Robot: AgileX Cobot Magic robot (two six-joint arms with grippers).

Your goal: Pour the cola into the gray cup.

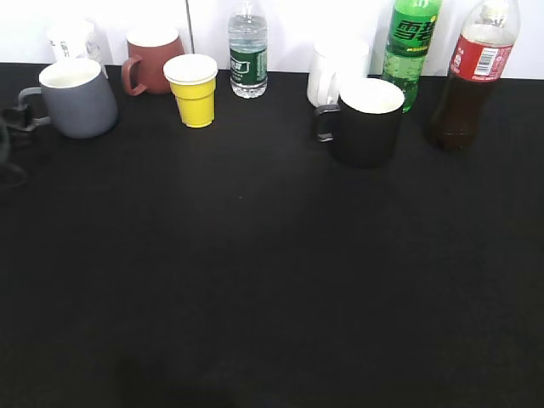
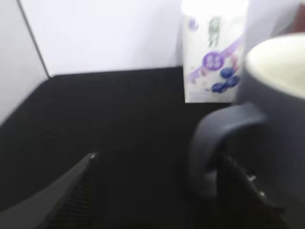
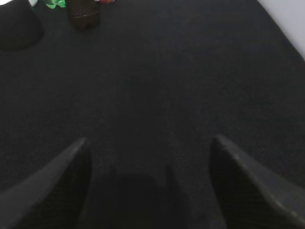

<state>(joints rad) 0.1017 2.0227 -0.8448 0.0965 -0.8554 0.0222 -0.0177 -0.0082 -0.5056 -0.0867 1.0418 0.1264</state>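
Black table (image 1: 272, 280) front lies bare. Rear row: five cups, three bottles. Left claw (image 2: 176, 191) straddles gray cup (image 1: 78, 98) handle, unclosed; right claw (image 3: 147, 167) gapes empty.

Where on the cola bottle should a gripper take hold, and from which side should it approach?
Grip the cola bottle around its body near the red label, coming from the front or right. It stands upright at the table's back edge, with the green soda bottle and black mug close on its left.
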